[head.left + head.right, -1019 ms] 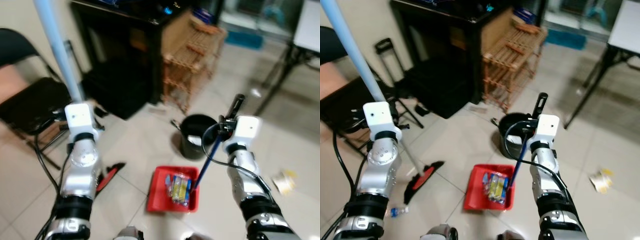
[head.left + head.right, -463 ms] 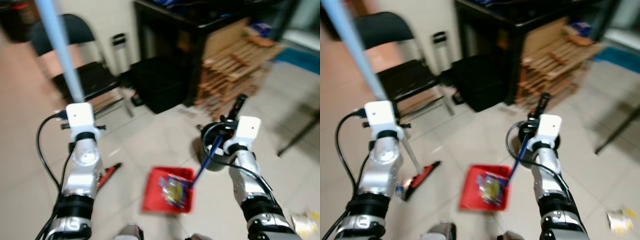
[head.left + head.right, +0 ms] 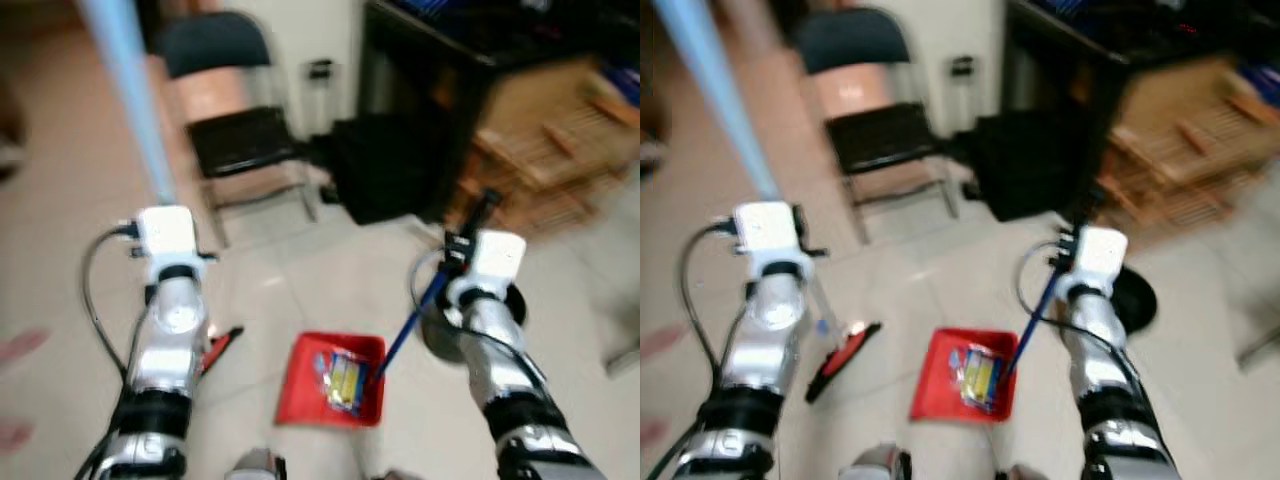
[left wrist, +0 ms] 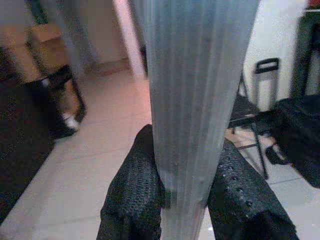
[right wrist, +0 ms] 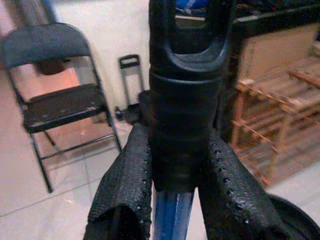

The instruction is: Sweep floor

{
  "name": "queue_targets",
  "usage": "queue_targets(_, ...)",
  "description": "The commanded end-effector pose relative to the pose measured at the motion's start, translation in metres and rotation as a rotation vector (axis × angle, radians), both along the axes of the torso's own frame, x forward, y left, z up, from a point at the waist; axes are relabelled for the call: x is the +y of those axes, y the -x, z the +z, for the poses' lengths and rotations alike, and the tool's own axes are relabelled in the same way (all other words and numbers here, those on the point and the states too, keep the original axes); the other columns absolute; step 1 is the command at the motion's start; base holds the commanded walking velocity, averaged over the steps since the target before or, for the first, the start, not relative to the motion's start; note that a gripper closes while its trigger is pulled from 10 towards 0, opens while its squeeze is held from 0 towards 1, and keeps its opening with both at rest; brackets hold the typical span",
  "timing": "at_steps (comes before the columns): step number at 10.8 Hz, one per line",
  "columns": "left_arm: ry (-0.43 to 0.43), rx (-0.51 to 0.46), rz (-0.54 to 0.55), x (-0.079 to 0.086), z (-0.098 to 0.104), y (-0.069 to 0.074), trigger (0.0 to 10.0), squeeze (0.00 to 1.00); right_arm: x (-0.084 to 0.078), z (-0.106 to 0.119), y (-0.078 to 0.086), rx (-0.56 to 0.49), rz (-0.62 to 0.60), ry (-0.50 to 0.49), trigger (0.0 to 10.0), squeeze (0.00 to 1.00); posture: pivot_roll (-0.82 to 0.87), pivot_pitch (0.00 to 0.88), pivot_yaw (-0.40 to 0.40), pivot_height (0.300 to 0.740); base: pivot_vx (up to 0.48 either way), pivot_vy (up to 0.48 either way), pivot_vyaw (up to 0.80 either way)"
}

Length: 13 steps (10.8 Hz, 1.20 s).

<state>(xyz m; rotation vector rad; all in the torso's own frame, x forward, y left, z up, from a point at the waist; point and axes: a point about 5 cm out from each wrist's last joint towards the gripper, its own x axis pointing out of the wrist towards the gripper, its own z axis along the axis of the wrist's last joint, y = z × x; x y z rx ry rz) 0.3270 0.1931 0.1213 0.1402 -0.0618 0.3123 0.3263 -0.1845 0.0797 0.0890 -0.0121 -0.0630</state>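
Left wrist view shows my left gripper (image 4: 182,200) clamped on the pale blue broom pole (image 4: 200,100), one black finger pressed to each side of it. Below that gripper, in the right eye view, the red broom head (image 3: 843,358) rests on the tiled floor (image 3: 910,280), slightly in to the right of the arm. My right gripper (image 5: 170,185) is closed round the black grip of the dustpan handle (image 5: 186,75); from there the blue shaft (image 3: 1033,322) slopes down and inward to the red dustpan (image 3: 940,390), which lies flat on the floor between the two arms, holding a yellow and blue wrapper (image 3: 977,377). A black folding chair (image 3: 235,140) stands well ahead of the left gripper, and a black bin (image 3: 445,335) sits just beyond the right one, partly hidden by the arm.

Both head views are smeared, so I judge the body is turning. With litter already in the pan, my concern is keeping the right wrist level so nothing slides out, and holding the broom head low and clear of the chair legs. I would let the blur settle before picking the next patch to sweep.
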Motion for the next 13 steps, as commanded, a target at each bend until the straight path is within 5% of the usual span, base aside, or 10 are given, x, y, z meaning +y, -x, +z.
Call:
queue_targets(1,-0.008,-0.028,0.023,0.0067,0.0063,-0.0006,10.0,0.00,0.0051,0.0086,-0.0046,-0.037,0.020,-0.002,10.0,0.00,0.00,0.044,0.024,0.740,0.000,-0.274,0.80)
queue_targets(7,-0.008,-0.027,0.024,0.0072,0.0068,-0.0013,10.0,0.00,0.0042,0.0085,-0.0045,-0.037,0.008,-0.016,10.0,0.00,0.00,0.058,0.022,0.740,0.000,-0.266,0.74)
queue_targets(13,-0.011,-0.025,0.027,0.0082,0.0075,-0.0015,10.0,0.00,0.0028,0.0065,-0.0037,-0.029,-0.006,-0.035,10.0,0.00,0.00,0.069,0.026,0.740,0.000,-0.251,0.00)
